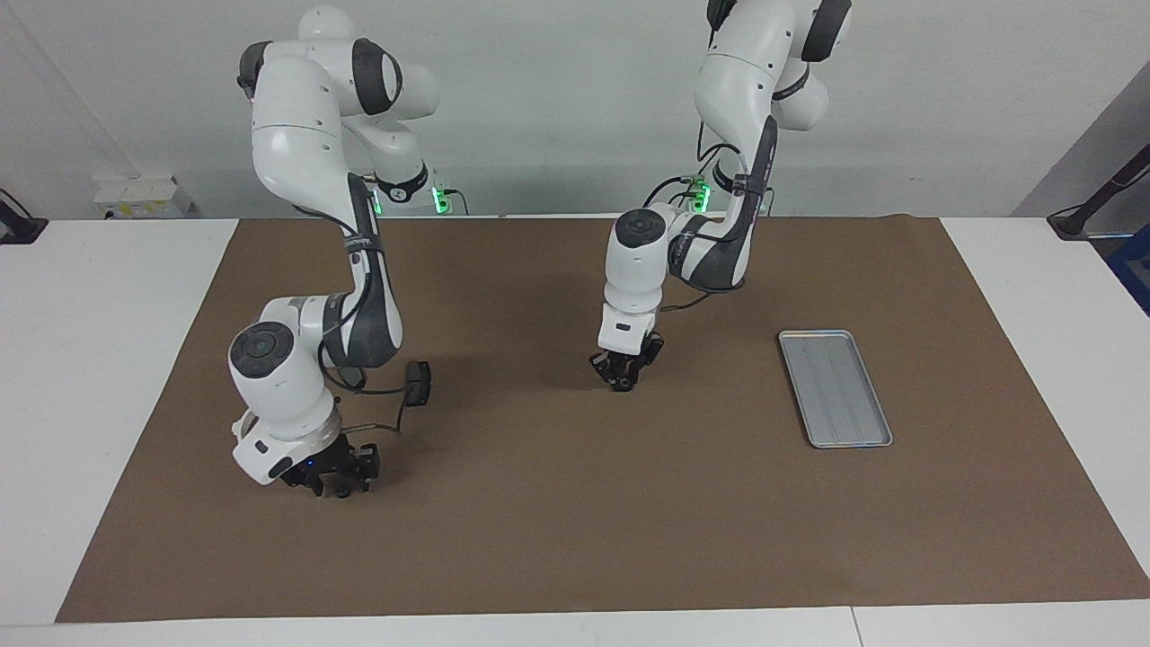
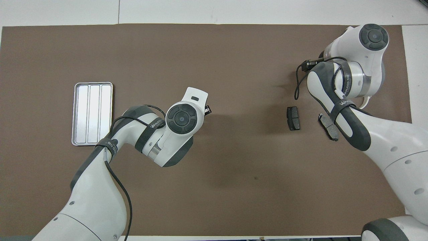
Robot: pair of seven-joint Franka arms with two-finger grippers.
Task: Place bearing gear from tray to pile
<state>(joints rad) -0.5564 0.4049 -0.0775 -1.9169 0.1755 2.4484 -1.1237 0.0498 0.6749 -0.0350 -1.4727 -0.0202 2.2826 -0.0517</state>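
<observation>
I see the tray (image 1: 835, 387) lying flat on the brown mat (image 1: 575, 503) toward the left arm's end of the table, nothing in it. My left gripper (image 1: 626, 376) hangs low over the mat's middle. My right gripper (image 1: 334, 479) sits low over the mat toward the right arm's end, well apart from the tray.

mat (image 1: 557, 503) open mid-table | obstacles: tray (image 1: 835, 387); brake pads (image 2: 293, 118)
</observation>
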